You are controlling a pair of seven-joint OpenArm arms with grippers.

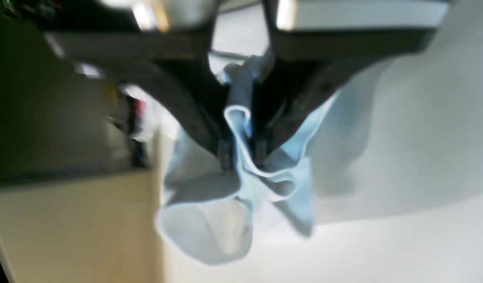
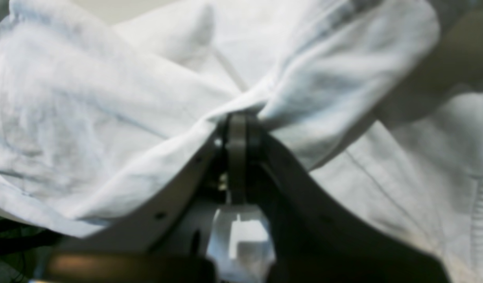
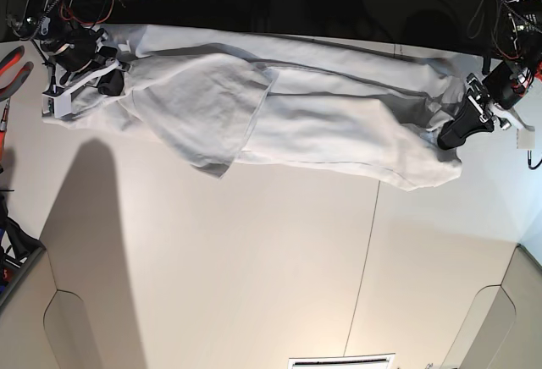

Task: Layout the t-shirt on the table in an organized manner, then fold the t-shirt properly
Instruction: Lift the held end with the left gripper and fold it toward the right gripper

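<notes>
Shirt (image 3: 322,123) stretched along far edge of table (image 3: 254,276) — left gripper (image 1: 241,151) pinches bunched fold, right gripper (image 2: 236,125) clamped on opposite end, fingers pressed together.

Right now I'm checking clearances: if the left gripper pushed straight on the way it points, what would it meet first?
The left gripper is already pinched on a fold of the t-shirt; going on, it would probably meet the table just beyond, though depth is unclear.

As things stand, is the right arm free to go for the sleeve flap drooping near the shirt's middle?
Probably not: the right gripper is shut on the t-shirt, as is the left gripper, stretching it above the table.
</notes>
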